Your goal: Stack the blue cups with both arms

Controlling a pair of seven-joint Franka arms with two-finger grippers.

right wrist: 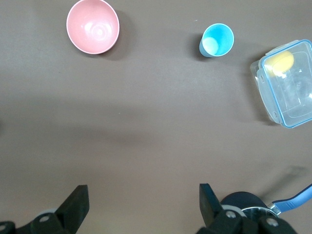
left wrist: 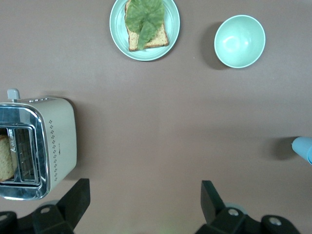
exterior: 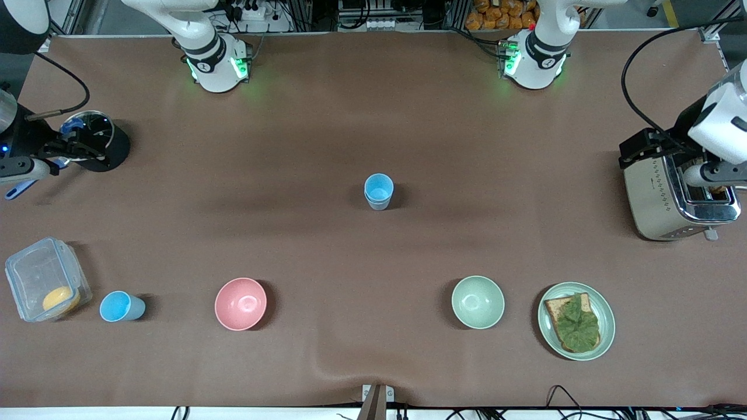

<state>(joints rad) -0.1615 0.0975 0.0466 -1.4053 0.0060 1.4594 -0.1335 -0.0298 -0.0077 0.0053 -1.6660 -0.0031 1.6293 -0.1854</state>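
Out at nine o'clock on the surface, as the front camera has it with the bases at twelve, the right claw [right wrist: 142,187] hangs in the air with its fingers spread wide and nothing between them, just beside a round black pot [exterior: 99,142]. Down at eight o'clock sits a clear lidded box [exterior: 35,274] with something yellow [exterior: 60,299] inside, and right beside it, on the side toward the middle, is a bright sky-blue cup [exterior: 121,307], on its own. Moving along to seven o'clock, there's the pink bowl [exterior: 240,303], mouth up. Dead centre of the dial, and well apart from everything else, stands the blue cup pair [exterior: 379,191]: a blue cup that looks nested in a paler one, two rims showing one above the other. On to five o'clock for the pale green bowl [exterior: 478,301], then the green plate [exterior: 607,332] next to it toward the left arm's end, carrying toast [exterior: 561,305] topped with a leaf [exterior: 578,324]. At three o'clock stands the silver toaster [exterior: 653,198], and the left claw [left wrist: 145,183] hovers just beside it, fingers released and empty.
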